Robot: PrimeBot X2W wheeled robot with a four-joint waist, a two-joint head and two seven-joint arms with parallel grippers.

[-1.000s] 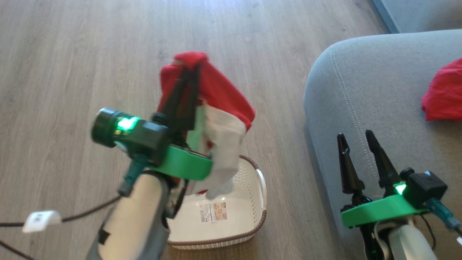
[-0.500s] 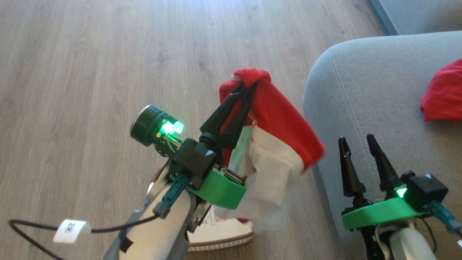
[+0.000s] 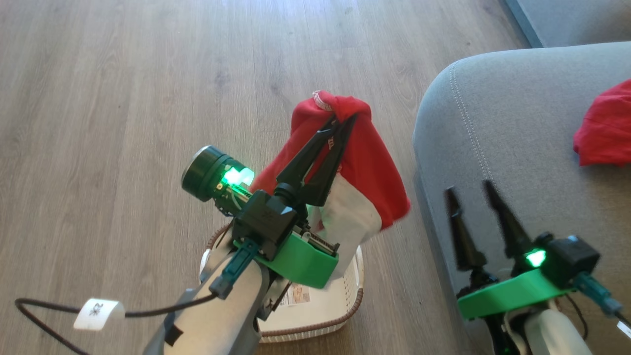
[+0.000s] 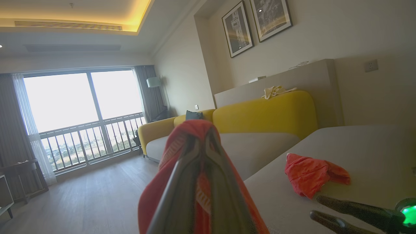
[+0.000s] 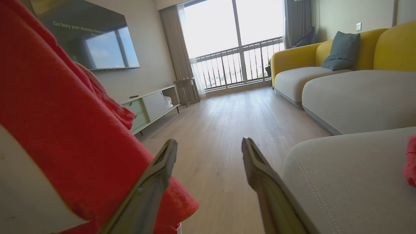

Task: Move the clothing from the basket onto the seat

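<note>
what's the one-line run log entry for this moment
left tool: shut on red garment, held over basket | right tool: open, empty, by seat edge | second red garment: on seat

The clothing [image 3: 367,162] is soft matt red cloth lined in white, the basket [image 3: 351,291] smooth perforated cream plastic with a brown woven-look rim, the seat [image 3: 493,123] finely woven grey fabric with a pale stitched seam, the floor [image 3: 123,98] matt wood-grain planks.

We see first red garment [image 3: 367,158], white inside, hanging bunched up in air over basket [image 3: 351,291]. Basket cream, brown rim, near grey seat [image 3: 503,128]. Second red garment [image 3: 604,130] lies crumpled on seat.
</note>
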